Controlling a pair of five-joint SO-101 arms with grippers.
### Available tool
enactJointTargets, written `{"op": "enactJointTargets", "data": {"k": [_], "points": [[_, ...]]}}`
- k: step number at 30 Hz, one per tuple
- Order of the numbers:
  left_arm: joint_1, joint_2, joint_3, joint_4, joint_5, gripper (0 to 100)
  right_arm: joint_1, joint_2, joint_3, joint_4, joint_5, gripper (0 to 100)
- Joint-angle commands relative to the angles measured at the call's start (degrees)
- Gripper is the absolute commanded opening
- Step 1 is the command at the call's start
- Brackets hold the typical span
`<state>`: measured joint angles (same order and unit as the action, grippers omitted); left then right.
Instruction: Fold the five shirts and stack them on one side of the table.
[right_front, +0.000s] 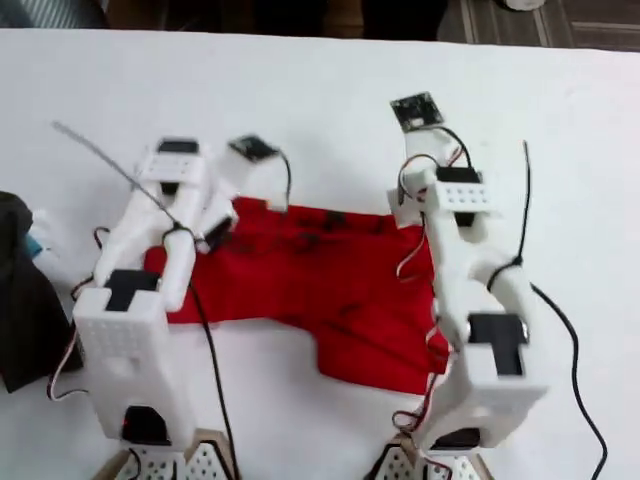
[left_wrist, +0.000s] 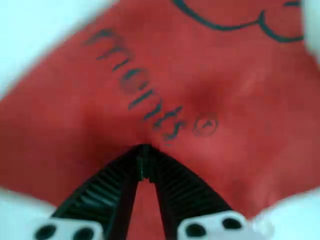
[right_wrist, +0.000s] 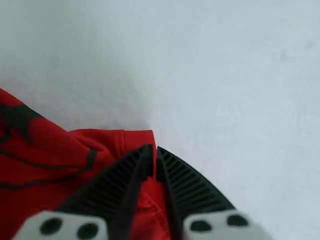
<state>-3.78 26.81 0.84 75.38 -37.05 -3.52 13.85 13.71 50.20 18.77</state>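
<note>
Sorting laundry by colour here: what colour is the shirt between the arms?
The shirt is red with dark print, clearest in the left wrist view.

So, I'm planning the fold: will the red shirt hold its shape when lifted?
Probably not: the red shirt puckers at the left gripper and bunches at the right gripper, so it likely sags. It lies thin and flat, so probably light.
</note>
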Motion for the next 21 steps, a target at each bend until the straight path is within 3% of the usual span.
{"op": "enactJointTargets", "data": {"k": [1,13,21], "points": [[-0.6,1.2,1.0,-3.5,1.8,2,0.7,5.7,-6.9,2.8,0.2,2.0],[-8.3,12.1,-14.9,8.6,1.7,2,7.9,12.3,-16.3,10.9,0.2,2.0],[-6.1,12.9,-15.3,9.1,0.6,2,3.0,3.8,-16.2,16.1,0.2,5.7]]}}
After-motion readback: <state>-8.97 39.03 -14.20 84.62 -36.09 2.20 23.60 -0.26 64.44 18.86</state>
